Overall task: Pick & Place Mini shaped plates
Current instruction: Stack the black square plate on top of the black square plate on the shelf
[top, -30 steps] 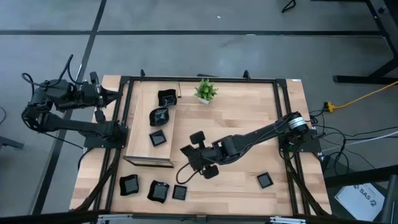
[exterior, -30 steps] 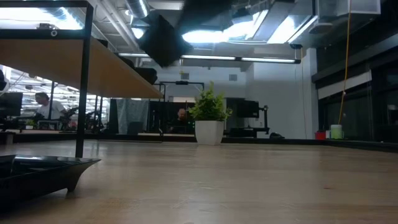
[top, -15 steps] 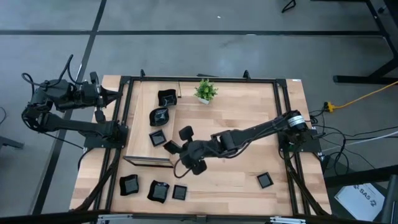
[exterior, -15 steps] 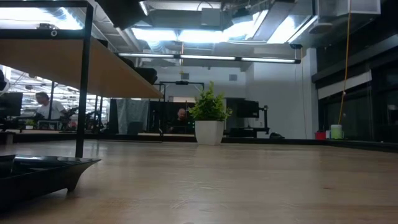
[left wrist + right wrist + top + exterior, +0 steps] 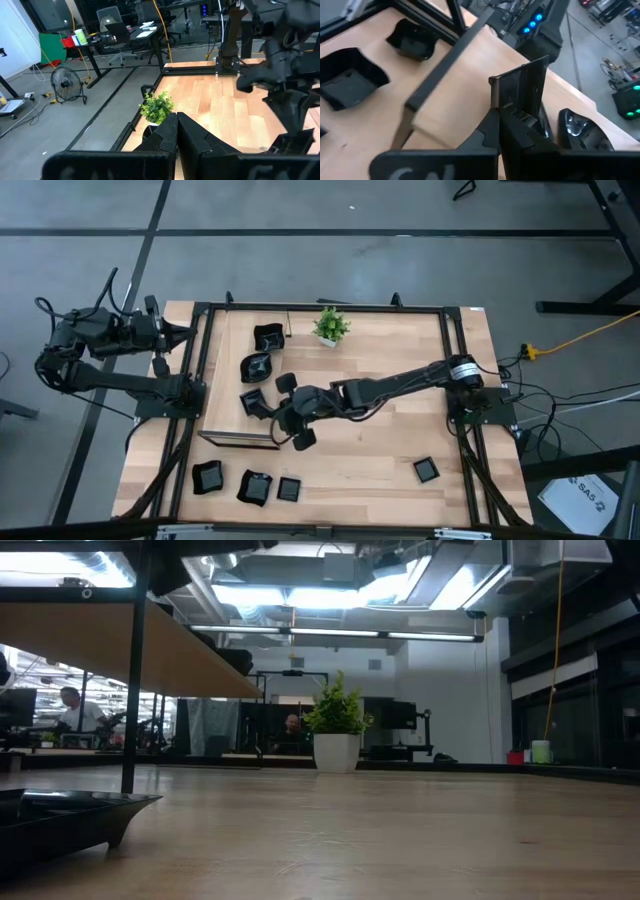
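Your right claw (image 5: pixel 499 117), clenched on a square plate (image 5: pixel 520 87) by its rim, carries it upright above the raised shelf (image 5: pixel 245 430), just ahead of the plates there (image 5: pixel 254 401), ready to set down.

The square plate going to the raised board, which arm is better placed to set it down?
Right: its hand is shut on a square plate by the board; the left hand waits off the table.

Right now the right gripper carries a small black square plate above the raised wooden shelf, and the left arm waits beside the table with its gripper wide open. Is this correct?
Not entirely. The left gripper is shut, not open: the left wrist view shows its fingers pressed together. The rest holds: the right gripper carries a square plate over the raised shelf.
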